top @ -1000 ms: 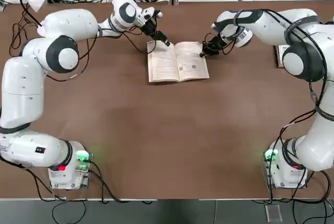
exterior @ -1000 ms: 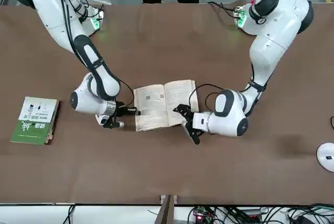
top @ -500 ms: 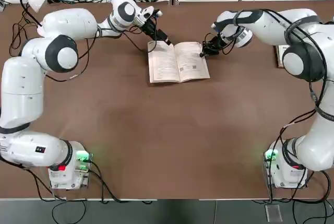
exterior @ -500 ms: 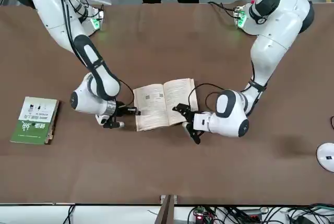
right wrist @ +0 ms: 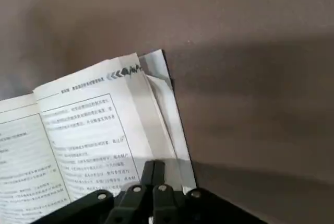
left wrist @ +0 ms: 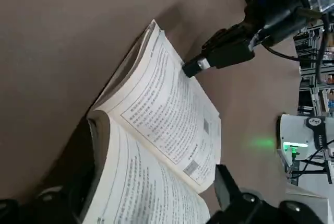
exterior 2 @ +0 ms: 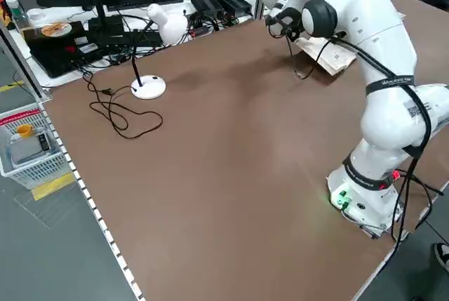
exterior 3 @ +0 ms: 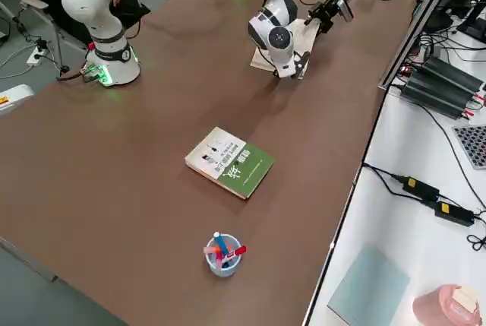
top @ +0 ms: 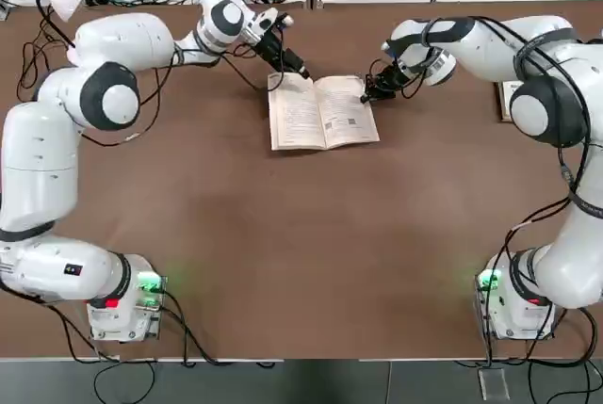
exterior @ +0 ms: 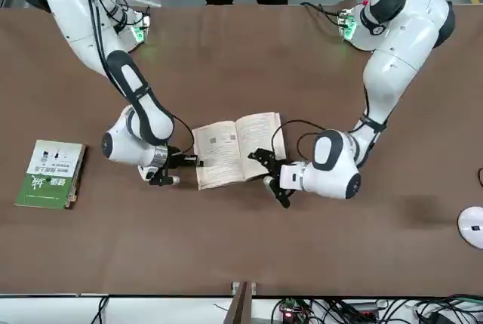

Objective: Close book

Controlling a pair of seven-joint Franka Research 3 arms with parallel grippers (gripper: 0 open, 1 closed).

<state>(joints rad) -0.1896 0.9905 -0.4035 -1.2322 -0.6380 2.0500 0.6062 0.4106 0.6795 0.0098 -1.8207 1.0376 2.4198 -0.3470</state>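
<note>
On the far left: left hand [top: 303, 74] at the far left corner of the book [top: 323, 112], its two fingers set apart, one on either side of that corner.
Middle of the surface [top: 283, 253]: the book lies open, printed pages up, spine running away from the robot.
Right edge of the book: right hand [top: 366, 97], fingers pressed together, tips touching the outer edge of the right page.
Far right: a green-and-white book [exterior: 51, 174] lies flat, well apart from the open one.
</note>
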